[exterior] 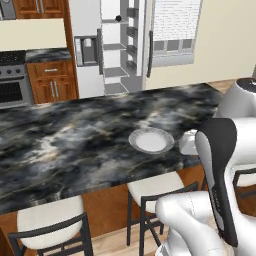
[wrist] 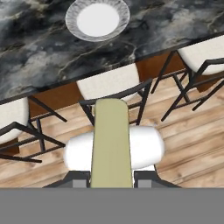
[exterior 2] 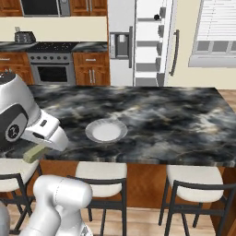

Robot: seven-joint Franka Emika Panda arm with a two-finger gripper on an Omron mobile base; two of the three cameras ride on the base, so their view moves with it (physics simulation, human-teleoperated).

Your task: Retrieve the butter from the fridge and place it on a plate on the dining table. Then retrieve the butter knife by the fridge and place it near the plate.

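In the right base view, the butter [exterior 2: 36, 153] is seen pinched in the gripper [exterior 2: 44, 148] at the far left, held over a white-seated stool [exterior 2: 14, 170] just off the near edge of the dining table [exterior 2: 175, 124]. Further right, the plate [exterior 2: 106, 130] is set bare on the marbled top. Beyond the table, the fridge [exterior 2: 120, 41] is seen with its right door [exterior 2: 177, 44] swung open.
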